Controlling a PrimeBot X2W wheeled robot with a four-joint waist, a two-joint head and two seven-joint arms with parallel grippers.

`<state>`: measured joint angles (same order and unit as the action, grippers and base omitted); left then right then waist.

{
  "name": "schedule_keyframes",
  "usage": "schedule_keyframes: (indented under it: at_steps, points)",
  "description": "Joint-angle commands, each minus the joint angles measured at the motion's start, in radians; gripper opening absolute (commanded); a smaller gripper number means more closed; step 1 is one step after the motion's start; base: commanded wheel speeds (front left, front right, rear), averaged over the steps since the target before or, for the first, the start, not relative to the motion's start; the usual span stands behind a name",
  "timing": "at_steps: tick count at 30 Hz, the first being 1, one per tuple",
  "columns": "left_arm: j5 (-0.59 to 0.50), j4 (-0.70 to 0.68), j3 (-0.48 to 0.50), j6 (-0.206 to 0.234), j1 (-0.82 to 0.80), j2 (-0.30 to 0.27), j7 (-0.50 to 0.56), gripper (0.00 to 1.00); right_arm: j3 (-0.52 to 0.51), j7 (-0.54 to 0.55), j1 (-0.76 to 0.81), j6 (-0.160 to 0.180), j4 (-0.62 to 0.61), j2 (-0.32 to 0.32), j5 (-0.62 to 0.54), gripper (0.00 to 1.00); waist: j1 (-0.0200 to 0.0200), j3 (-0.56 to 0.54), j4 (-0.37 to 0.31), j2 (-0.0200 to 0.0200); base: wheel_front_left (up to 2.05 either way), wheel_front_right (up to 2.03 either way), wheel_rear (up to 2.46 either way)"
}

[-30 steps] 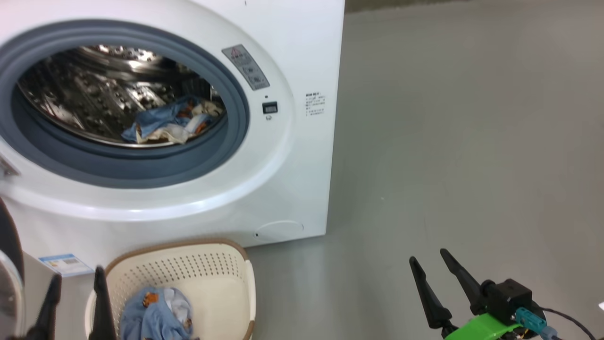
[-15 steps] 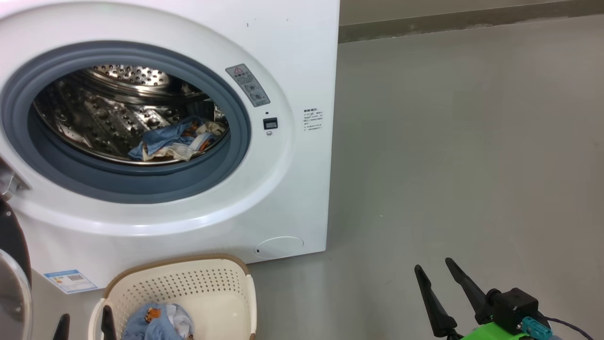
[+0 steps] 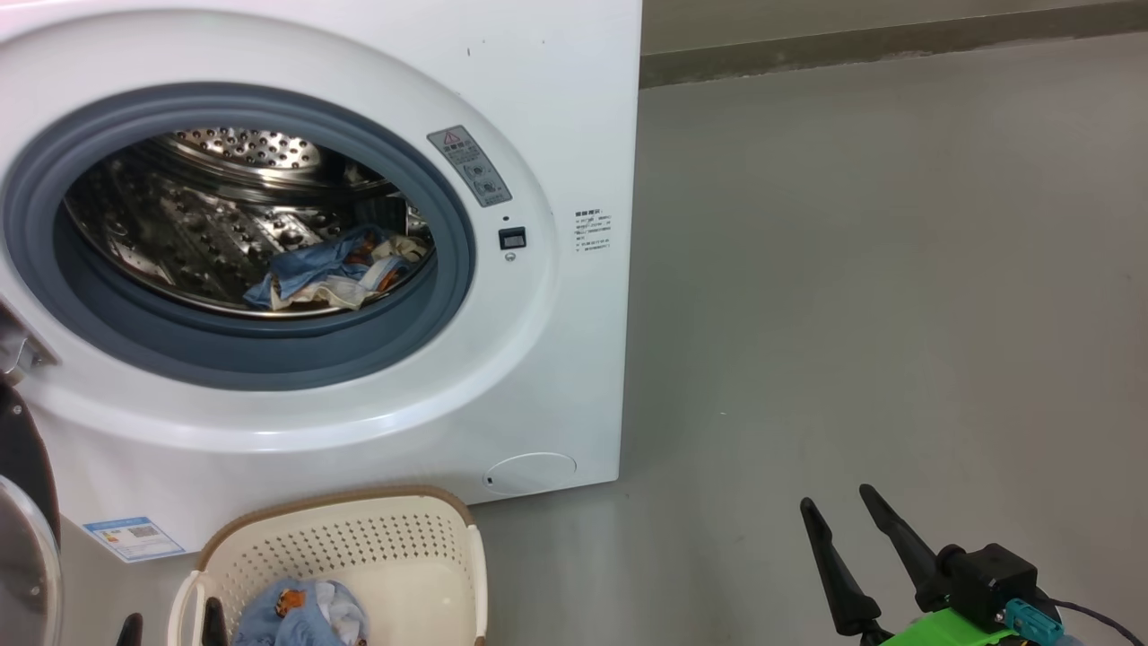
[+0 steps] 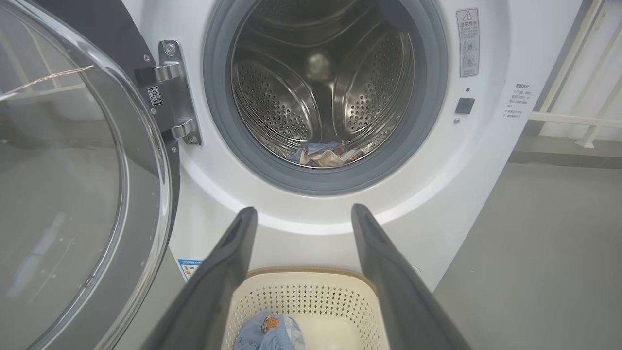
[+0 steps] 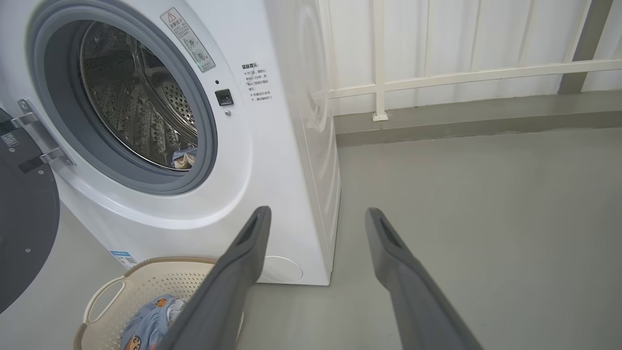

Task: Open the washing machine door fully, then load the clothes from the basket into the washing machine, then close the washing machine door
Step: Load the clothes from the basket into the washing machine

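Basket (image 4: 301, 299) near left pincer (image 4: 303, 210), clothes (image 4: 265, 331) inside

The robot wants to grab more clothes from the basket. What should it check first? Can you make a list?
1. Is the washing machine door swung wide open? ok.
2. Is the mouth of the drum unblocked? ok; a few clothes lie low inside.
3. Is there something to pick in the basket? ok; a blue cartoon-print garment lies in it.
4. Is the left claw open and empty? ok; it points over the basket.
5. Is the right claw open, empty and out of the way? ok; it is off to the side over the floor.
6. Is anything hidden under that garment? cannot tell.
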<state>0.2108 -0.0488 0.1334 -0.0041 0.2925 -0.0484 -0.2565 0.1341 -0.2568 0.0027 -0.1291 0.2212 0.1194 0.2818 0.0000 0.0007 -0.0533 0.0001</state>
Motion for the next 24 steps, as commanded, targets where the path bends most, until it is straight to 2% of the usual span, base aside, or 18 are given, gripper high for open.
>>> schedule_keyframes:
  at_steps: [1,24]
  points:
    - [0.005,-0.031,0.025,0.011,-0.012,-0.002,-0.005,1.00,0.016,-0.005,-0.007,-0.002,-0.023,0.005,-0.007,1.00,0.0000,0.000,0.000,-0.0001,0.00,0.00,0.00]
    - [0.001,-0.024,0.010,0.008,-0.057,-0.002,-0.005,1.00,-0.003,-0.005,-0.023,-0.002,-0.021,0.000,-0.002,1.00,0.0000,0.039,0.010,-0.0001,0.00,0.00,0.00]
